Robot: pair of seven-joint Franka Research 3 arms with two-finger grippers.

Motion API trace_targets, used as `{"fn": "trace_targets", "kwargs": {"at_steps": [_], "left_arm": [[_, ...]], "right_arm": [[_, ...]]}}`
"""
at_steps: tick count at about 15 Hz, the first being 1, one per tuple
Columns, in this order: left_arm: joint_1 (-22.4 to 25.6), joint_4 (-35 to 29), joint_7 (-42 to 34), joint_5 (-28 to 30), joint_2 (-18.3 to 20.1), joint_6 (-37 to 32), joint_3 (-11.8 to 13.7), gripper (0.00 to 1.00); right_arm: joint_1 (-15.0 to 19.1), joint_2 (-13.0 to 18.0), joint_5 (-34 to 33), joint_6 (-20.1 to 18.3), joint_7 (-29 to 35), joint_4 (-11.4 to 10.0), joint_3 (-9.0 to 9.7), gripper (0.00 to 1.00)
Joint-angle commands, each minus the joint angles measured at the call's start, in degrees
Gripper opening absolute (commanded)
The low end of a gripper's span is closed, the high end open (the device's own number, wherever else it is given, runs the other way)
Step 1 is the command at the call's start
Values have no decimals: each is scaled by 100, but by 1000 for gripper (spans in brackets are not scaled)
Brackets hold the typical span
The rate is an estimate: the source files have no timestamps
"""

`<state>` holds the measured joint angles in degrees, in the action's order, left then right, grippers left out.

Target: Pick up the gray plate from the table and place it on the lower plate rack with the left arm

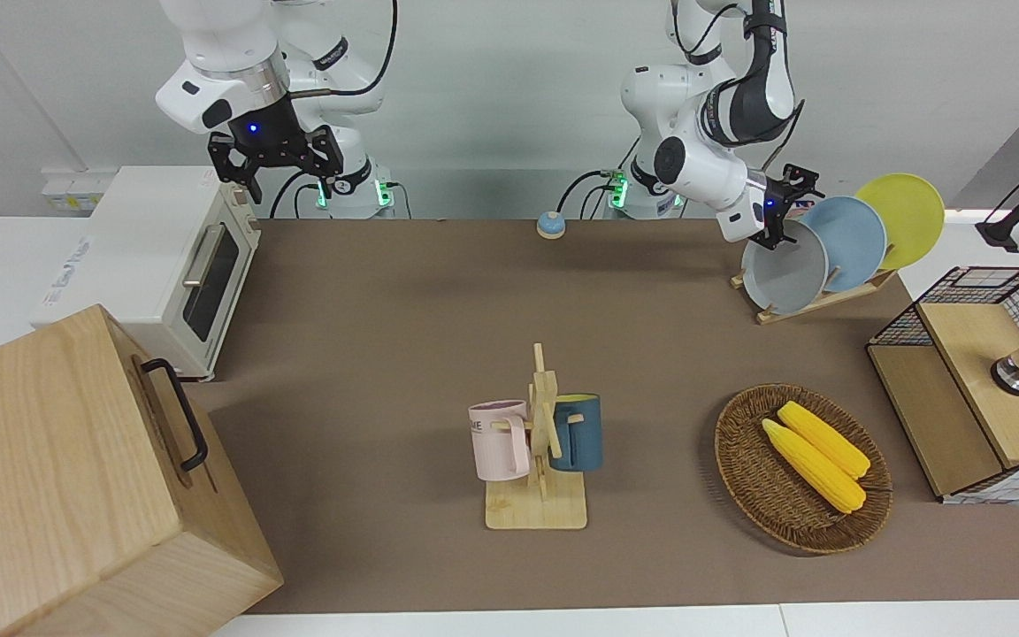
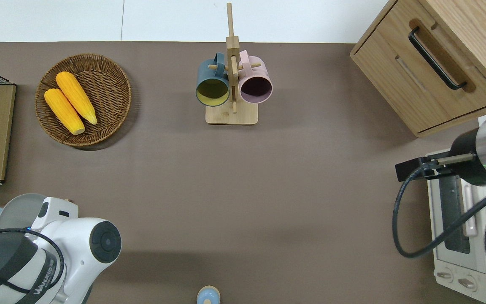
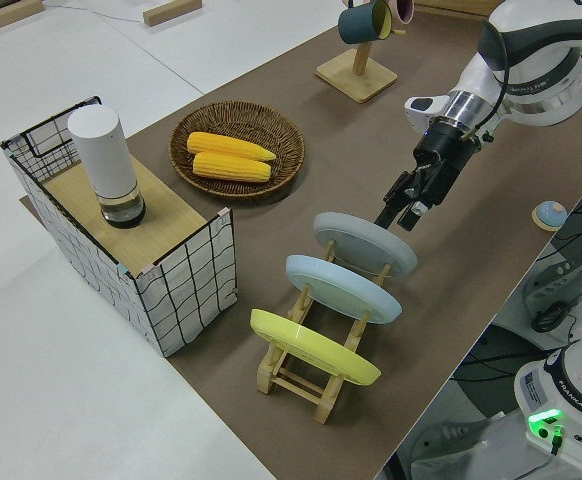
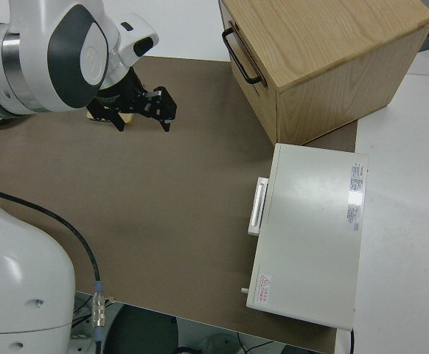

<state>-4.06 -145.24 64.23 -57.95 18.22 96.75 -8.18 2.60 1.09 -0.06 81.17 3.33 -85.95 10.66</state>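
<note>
The gray plate [image 1: 784,279] [image 3: 364,245] stands on edge in the lower plate rack [image 1: 828,299] [image 3: 301,375], in the slot farthest from the left arm's end of the brown table [image 1: 386,354]. A sliver of the plate [image 2: 19,207] shows beside the arm in the overhead view. My left gripper [image 1: 777,237] [image 3: 399,215] is right at the plate's upper rim, its fingers apart. A sky-blue plate [image 1: 846,239] and a yellow plate [image 1: 903,217] fill the other slots. The right arm is parked, its gripper [image 1: 275,172] [image 4: 142,122] open.
A mug stand [image 1: 545,442] with two mugs stands mid-table. A wicker basket [image 1: 744,478] holds two corn cobs. A wire-sided box [image 1: 978,398] is at the left arm's end; a toaster oven [image 1: 164,265] and a wooden cabinet [image 1: 76,478] are at the right arm's end.
</note>
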Motion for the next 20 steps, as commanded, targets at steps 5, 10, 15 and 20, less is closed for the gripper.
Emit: {"fn": "trace_targets", "kwargs": {"at_steps": [5,10,15,20], "left_arm": [[-60,723,-24,370,-388,-59,35,998],[-42,2243,-928,1653,-916,-252,35,998],[-42,3799,-1641,2839,-1470,-911,35,998],[-33,4573,-3008,4086,-1400,-1227,36,991]], "right_arm": [[56,14,59,-75,-8,35,32,990],[56,14,59,-75,-8,35,32,990],[56,14,59,-75,-8,35,32,990],[56,14,59,-75,-8,35,32,990]]}}
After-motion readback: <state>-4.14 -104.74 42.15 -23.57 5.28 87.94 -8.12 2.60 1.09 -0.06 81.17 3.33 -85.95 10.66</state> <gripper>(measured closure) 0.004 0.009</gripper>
